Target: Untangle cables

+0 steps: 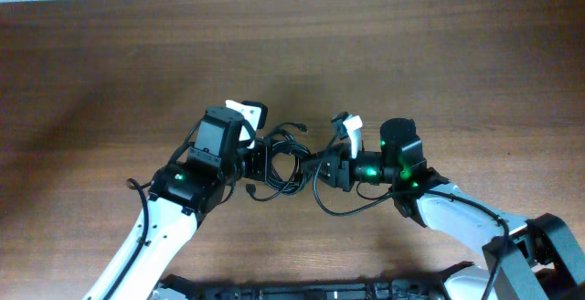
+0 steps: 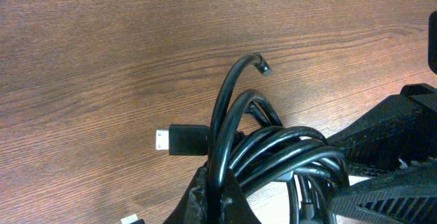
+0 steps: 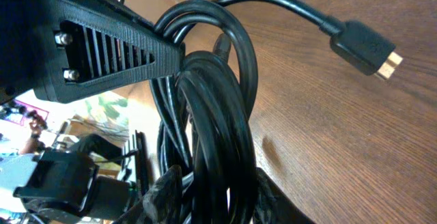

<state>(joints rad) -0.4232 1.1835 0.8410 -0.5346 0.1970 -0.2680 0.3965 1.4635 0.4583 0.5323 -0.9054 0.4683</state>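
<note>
The cables (image 1: 287,165) hang as one loose coil above mid-surface (image 1: 439,53), between the two arms. The left claw (image 1: 260,160) grasps the coil's left side and the right claw (image 1: 323,169) is closing at its right side; only the left is clenched on it. Little seems done: the loops are all bunched together, with only several plugs (image 3: 365,46) and a long length of cable free. Every cord is yet to be separated. The wrist views cut off the fingertips, and the number of cords cannot be told.
</note>
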